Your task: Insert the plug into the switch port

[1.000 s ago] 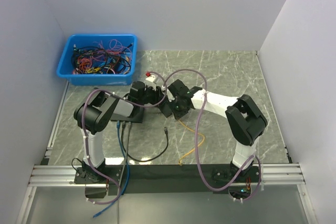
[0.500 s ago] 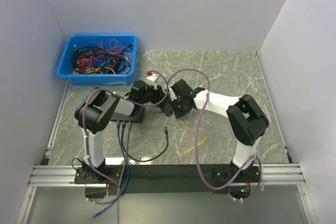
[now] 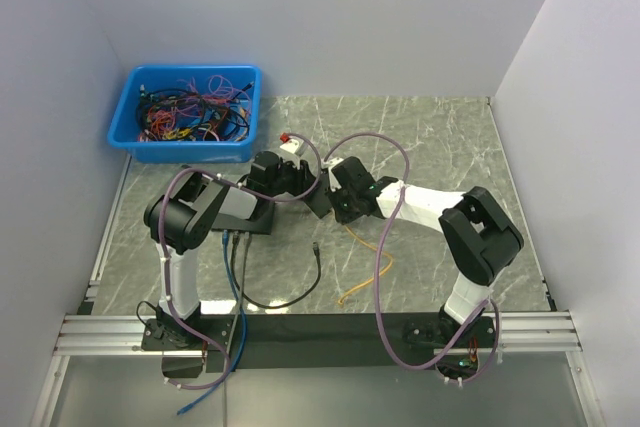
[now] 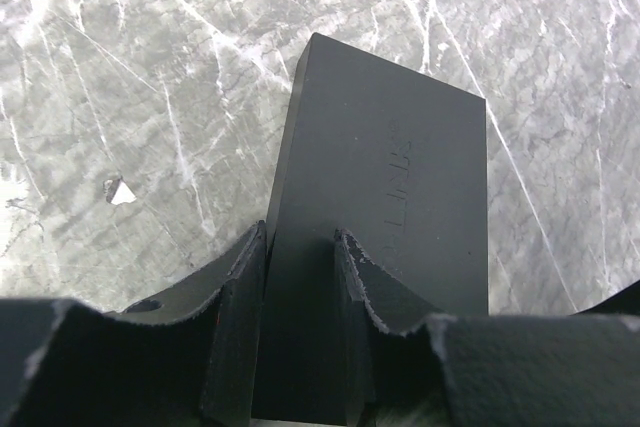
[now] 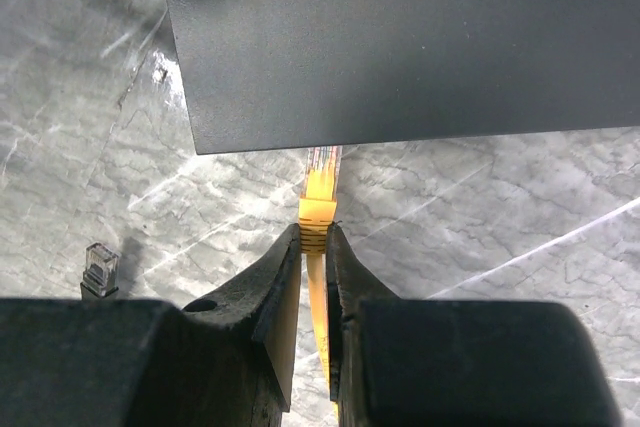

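**Operator:** Where is the plug sitting?

**Spotter:** Your right hand [image 5: 313,237] is pinching the flat orange cable [image 5: 318,297] just behind its clear plastic plug [image 5: 322,160]. The fingers are standing narrow and pressing on both sides of it. The plug is pointing at the near edge of the black rectangular plastic switch [image 5: 400,47], and its tip is meeting that edge. I cannot tell whether it is sitting in a port.

**Operator:** And my other arm?

**Spotter:** Your left hand [image 4: 300,237] is gripping the switch, with one finger on each side of its near end. The box is stretching out ahead of the fingers over the grey marble table [image 4: 120,67]. From above, your two hands are facing each other near the middle of the table.

**Operator:** Anything else nearby?

**Spotter:** A loose clear plug on a black cable [image 5: 100,267] is lying on the table. In the right wrist view it is showing to the left of your fingers, apart from the switch. A blue plastic bin [image 3: 122,122] full of tangled cables is sitting at the far left corner.
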